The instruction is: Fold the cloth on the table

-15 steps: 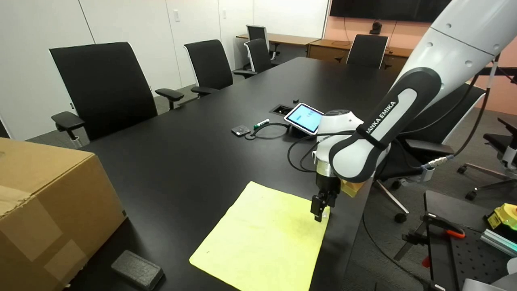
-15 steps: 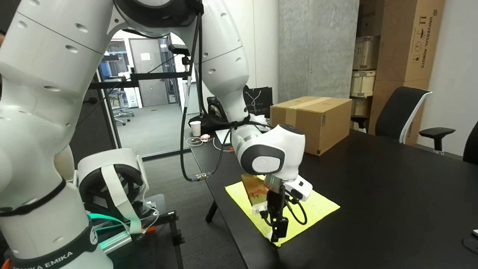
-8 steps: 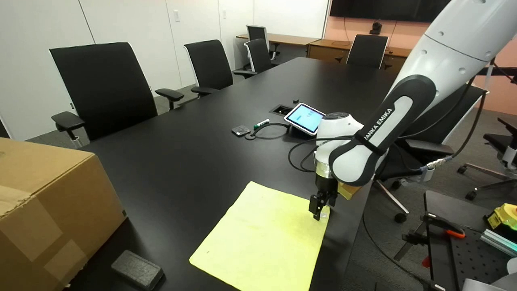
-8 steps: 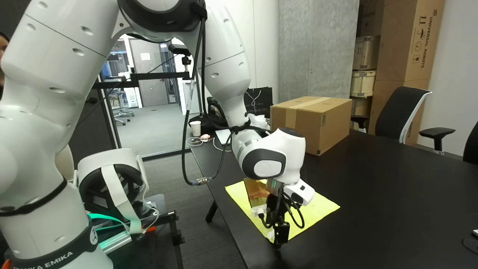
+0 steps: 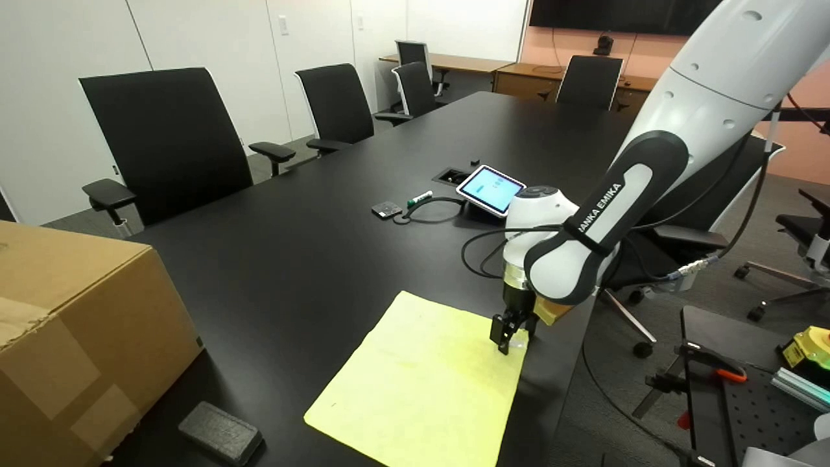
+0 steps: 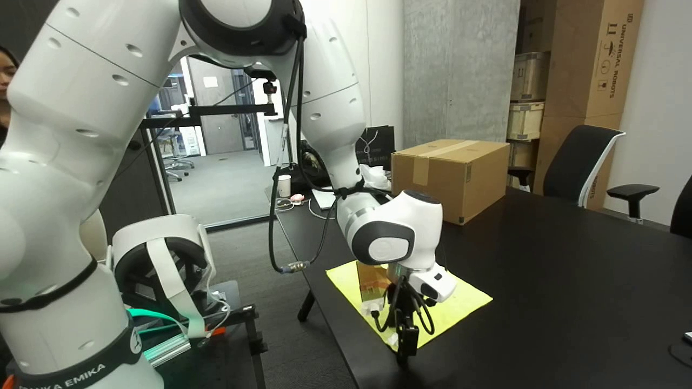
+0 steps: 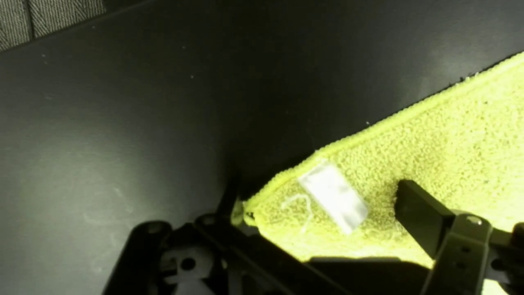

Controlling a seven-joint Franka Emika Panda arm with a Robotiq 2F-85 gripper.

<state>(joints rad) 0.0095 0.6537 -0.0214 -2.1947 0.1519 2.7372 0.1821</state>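
Note:
The pale-yellow cloth [image 5: 415, 383] lies flat on the black table [image 5: 311, 259]; the cloth also shows in an exterior view [image 6: 465, 302] and in the wrist view [image 7: 462, 143]. A white tag [image 7: 335, 196] sits near its corner. My gripper [image 5: 517, 337] is open at this tagged corner, low over the cloth. In the wrist view the gripper [image 7: 319, 198] has one finger just off the corner's tip and the other over the cloth, with the tag between them. Whether the fingertips touch the cloth or table I cannot tell. The arm hides part of the cloth in an exterior view [image 6: 405, 346].
A cardboard box [image 5: 97, 344] and a dark block [image 5: 220, 431] stand on the table beside the cloth. A tablet [image 5: 491, 189], a green marker [image 5: 420, 198] and a small dark box [image 5: 387, 209] lie farther along. A cart [image 5: 733, 389] with tools stands beyond the table edge.
The arm has come down and the gripper has shifted slightly at the cloth's corner, to the left in one exterior picture and downward in another. The cloth looks unchanged.

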